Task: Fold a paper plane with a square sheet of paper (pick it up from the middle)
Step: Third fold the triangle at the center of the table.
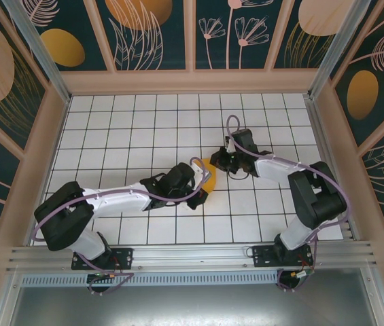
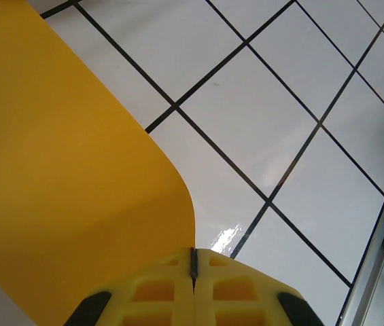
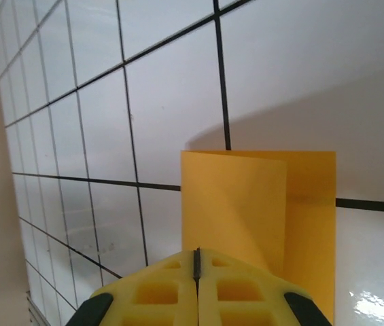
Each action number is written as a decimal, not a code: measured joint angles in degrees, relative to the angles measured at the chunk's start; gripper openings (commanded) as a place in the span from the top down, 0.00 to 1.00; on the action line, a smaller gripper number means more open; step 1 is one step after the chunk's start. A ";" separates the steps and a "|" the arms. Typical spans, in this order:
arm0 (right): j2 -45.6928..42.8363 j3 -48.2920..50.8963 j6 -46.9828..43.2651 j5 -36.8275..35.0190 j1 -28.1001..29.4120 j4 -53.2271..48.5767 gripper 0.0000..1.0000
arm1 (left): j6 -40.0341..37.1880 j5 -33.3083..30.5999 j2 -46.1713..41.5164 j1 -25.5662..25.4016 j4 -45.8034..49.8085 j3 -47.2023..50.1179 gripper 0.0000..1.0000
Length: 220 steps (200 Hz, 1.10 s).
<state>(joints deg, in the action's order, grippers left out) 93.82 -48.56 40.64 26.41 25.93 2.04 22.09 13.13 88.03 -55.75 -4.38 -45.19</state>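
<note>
Shut left claw (image 2: 193, 254) clamped on curled square sheet of paper (image 2: 62, 190); right claw (image 3: 197, 252), fingers together, clamped on sheet's folded opposite edge, above gridded worktop (image 1: 144, 115).

Curled orange-yellow sheet of paper (image 1: 208, 178) mid-table

Robotics lab test cell, enclosed on three sides; evidence as follows: white desk (image 1: 144, 115) ruled in a black grid, centre of the frame; beige-framed wall panels (image 1: 151, 30) printed with leaves and orange ovals, along the top, left and right; aluminium rail (image 1: 192, 255) across the bottom, with two white-and-black robot arms bolted to it, left arm (image 1: 110, 199) and right arm (image 1: 273, 166); purple cables (image 1: 228, 125) run along each; yellow-fingered left hand (image 2: 193, 268) and right hand (image 3: 196, 261).
</note>
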 measured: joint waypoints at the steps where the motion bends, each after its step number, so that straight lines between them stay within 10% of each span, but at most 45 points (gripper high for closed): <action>1: 0.07 -0.04 -0.04 0.00 0.02 -0.02 0.92 | 0.00 -0.02 0.00 0.00 0.00 0.00 1.00; 220: 10.56 -3.58 -7.76 -1.49 1.92 -3.15 0.90 | 3.91 -2.97 8.15 7.34 0.90 -1.95 1.00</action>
<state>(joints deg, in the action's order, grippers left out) 104.38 -52.14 32.88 24.93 27.86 -1.10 26.00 10.15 96.18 -48.40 -3.49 -47.13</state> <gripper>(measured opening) 0.097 0.046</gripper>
